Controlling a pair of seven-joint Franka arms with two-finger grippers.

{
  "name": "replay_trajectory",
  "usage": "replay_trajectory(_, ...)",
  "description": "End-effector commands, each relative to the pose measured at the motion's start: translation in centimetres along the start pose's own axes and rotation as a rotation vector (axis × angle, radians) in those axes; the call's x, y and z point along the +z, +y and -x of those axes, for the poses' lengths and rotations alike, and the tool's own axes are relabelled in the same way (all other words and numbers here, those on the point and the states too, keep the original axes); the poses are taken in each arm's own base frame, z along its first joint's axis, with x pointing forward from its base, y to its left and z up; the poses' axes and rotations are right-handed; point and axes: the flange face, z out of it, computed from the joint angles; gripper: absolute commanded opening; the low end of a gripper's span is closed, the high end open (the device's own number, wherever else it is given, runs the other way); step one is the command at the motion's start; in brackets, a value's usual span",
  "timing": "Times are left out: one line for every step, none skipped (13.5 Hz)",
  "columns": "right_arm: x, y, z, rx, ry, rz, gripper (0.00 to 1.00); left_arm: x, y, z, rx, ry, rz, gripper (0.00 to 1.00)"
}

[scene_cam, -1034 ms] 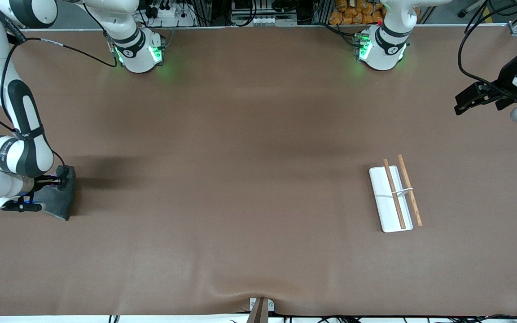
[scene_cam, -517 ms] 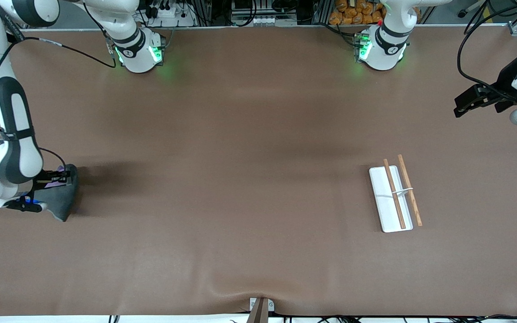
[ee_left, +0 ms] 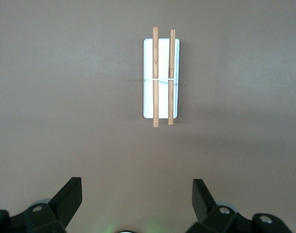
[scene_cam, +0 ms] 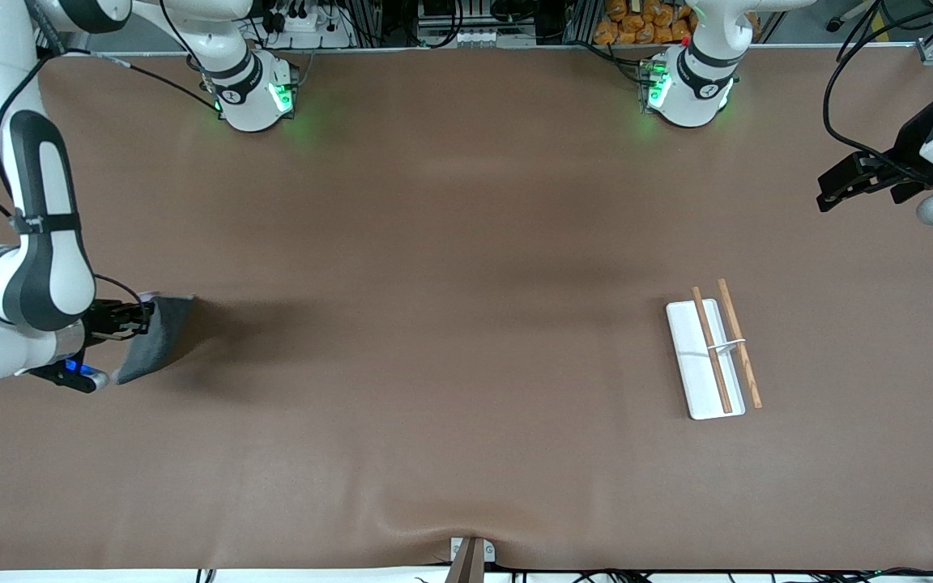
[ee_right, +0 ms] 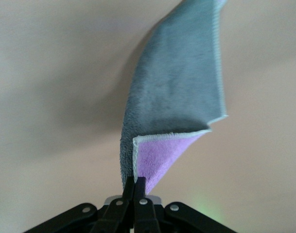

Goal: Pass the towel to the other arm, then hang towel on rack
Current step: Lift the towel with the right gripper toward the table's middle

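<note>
The towel (scene_cam: pixel 155 340) is dark grey with a purple underside and hangs from my right gripper (scene_cam: pixel 141 317), lifted over the table at the right arm's end. In the right wrist view the right gripper (ee_right: pixel 136 183) is shut on one edge of the towel (ee_right: pixel 177 92), which shows a folded purple corner. The rack (scene_cam: pixel 701 364), a white base with two brown rods, lies toward the left arm's end. It also shows in the left wrist view (ee_left: pixel 162 77). My left gripper (scene_cam: pixel 827 194) is open, empty and waits high above that end of the table; its fingers frame bare table (ee_left: pixel 137 194).
The brown table cover (scene_cam: pixel 450 324) has a raised wrinkle at its front edge, by a small bracket (scene_cam: pixel 470 555). The two arm bases (scene_cam: pixel 252 97) stand along the back edge, with cables and clutter past it.
My right gripper has lifted the towel off the table and carried it a little toward the table's middle. The towel now hangs free. The left arm has hardly moved.
</note>
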Motion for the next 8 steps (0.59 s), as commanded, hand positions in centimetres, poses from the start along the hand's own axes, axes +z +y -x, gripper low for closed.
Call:
replay_trajectory(-2.6, -3.8, 3.0, 0.096, -0.048, -0.059, 0.0, -0.2, 0.3, -0.1, 0.006, 0.01, 0.025, 1.0)
replay_trajectory(-3.0, -5.3, 3.8, 0.13, -0.069, -0.078, 0.0, -0.3, 0.4, -0.1, 0.006, 0.014, 0.03, 1.0)
replay_trajectory(-3.2, -6.9, 4.6, 0.163, -0.091, -0.096, 0.0, -0.3, 0.4, -0.1, 0.006, 0.014, 0.03, 1.0)
replay_trajectory(-3.5, -9.0, 5.7, 0.197, -0.11, -0.118, 0.0, -0.3, 0.3, -0.1, 0.004, 0.013, 0.032, 1.0)
replay_trajectory(-3.8, -10.9, 6.6, 0.242, -0.124, -0.141, 0.0, -0.4, 0.3, -0.2, 0.006, 0.016, 0.032, 1.0)
replay_trajectory(-3.9, -12.9, 7.5, 0.284, -0.142, -0.16, 0.0, -0.4, 0.3, -0.2, 0.003, 0.019, 0.034, 1.0)
replay_trajectory(-4.3, -14.8, 8.7, 0.314, -0.155, -0.18, 0.0, -0.5, 0.2, -0.2, 0.003, 0.024, 0.035, 1.0)
replay_trajectory(-4.7, -16.6, 9.6, 0.344, -0.171, -0.202, 0.0, -0.5, 0.2, -0.3, 0.001, 0.028, 0.036, 1.0)
